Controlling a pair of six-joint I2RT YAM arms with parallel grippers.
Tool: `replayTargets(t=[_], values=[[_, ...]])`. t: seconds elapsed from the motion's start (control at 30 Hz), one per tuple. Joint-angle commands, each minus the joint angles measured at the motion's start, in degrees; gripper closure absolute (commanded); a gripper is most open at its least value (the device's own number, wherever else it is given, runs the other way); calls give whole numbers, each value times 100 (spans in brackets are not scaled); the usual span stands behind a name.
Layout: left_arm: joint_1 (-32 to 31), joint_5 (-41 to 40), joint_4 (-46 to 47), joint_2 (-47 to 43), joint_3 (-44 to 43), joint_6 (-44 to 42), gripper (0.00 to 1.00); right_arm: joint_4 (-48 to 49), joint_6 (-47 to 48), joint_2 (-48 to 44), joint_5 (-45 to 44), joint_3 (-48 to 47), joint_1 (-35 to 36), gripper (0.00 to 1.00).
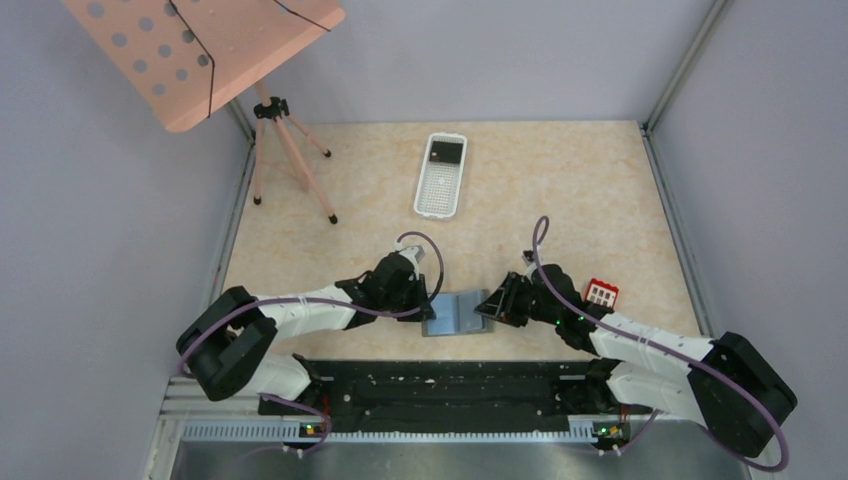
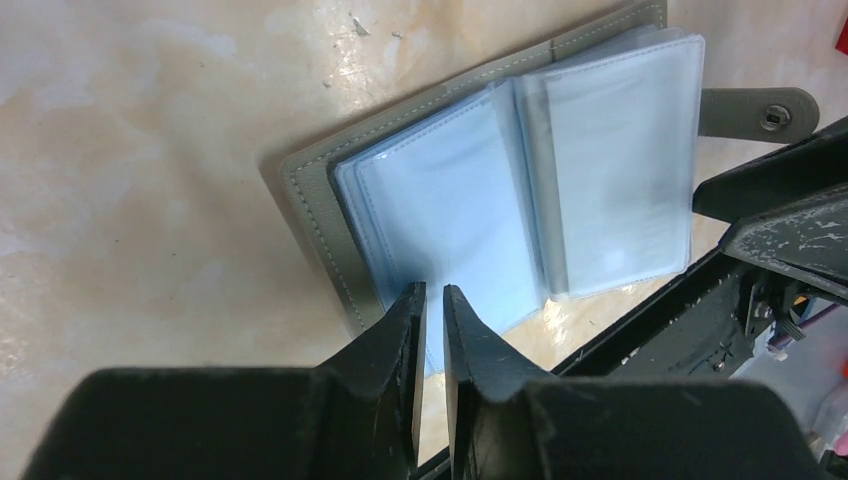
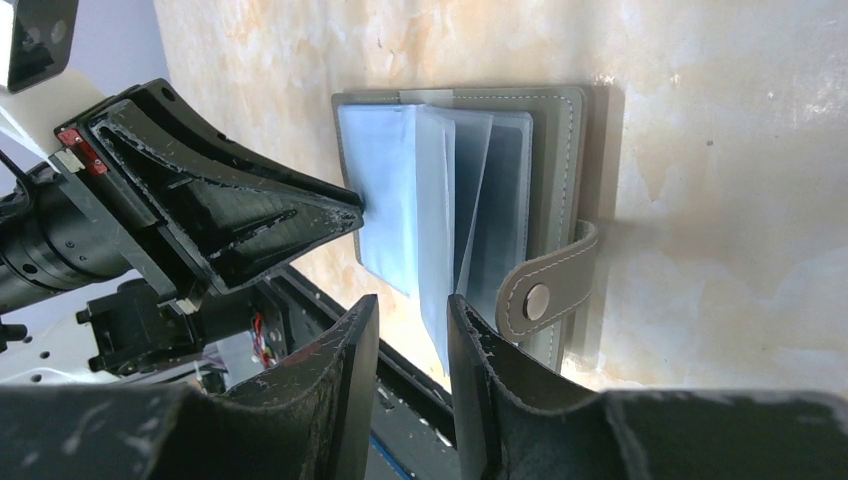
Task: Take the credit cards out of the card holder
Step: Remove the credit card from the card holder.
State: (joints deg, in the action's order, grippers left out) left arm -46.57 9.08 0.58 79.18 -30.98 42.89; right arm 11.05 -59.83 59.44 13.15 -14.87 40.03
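I have my left tool (image 2: 432,298) pinched nearly closed on a sleeve edge of the card holder (image 2: 440,200), my right tool (image 3: 412,308) part-open, holding nothing, beside its snap strap (image 3: 545,285).

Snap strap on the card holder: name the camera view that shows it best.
Right wrist view: the snap strap sits large and sharp, curling off the card holder. Left wrist shows it smaller, lying flat near the right edge. Top external shows only the holder as a small grey patch; no strap discernible.
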Motion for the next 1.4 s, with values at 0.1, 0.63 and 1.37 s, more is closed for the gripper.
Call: replayTargets(t=[0.1,0.63,1.37], values=[[24,339,660,170,276,19,83,46,299,259,-331,-338,340,68],[18,657,1010,256,433,61,84,-152,414,936,-749,-1165,1034,67],[141,-179,-249,-809,117,80,84,228,220,1043,-468,-1265,1127,67]])
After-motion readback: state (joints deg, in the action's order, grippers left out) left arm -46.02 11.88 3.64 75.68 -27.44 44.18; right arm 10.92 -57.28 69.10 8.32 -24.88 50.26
